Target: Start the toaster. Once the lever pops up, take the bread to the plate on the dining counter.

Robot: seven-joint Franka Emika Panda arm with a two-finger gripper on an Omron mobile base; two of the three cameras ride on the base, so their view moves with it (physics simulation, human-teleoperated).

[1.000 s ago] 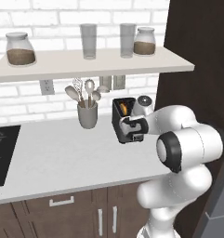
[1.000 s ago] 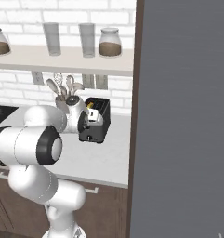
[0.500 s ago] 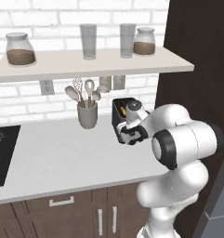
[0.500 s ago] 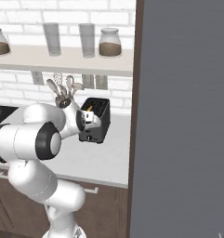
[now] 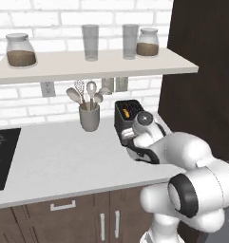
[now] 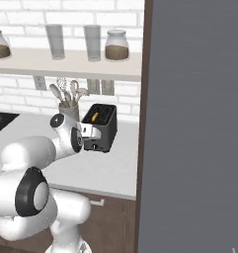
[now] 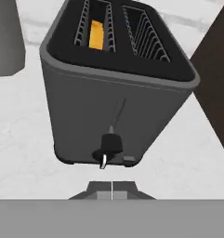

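**Closed tool facing the toaster's lever end: risks at the start of the toasting step**

The tool (image 7: 112,189) has its fingers pressed together and grips nothing; it sits just short of the narrow end of the toaster (image 7: 114,88), slightly below the lever (image 7: 109,148), which appears low in its vertical slot. Whether the toaster has actually latched cannot be told. Beyond the lever, on top of the toaster, the bread (image 7: 97,34) sits deep in the slot to the tool's left, only its orange edge showing; the other slot looks empty. Farther off and to the left stands the grey utensil cup (image 5: 89,117) on the same counter (image 5: 59,156), with the brick wall and the shelf (image 5: 87,64) behind.

Likely hazards, as judgement:
- A push that lands beside the small lever could slide or tip the light toaster backward instead of starting it.
- Reaching in before the lever rises would meet bread sunk too low to pinch.
- Closed fingers must spread before any grasp; a late opening would jab the slice or the slot wires.
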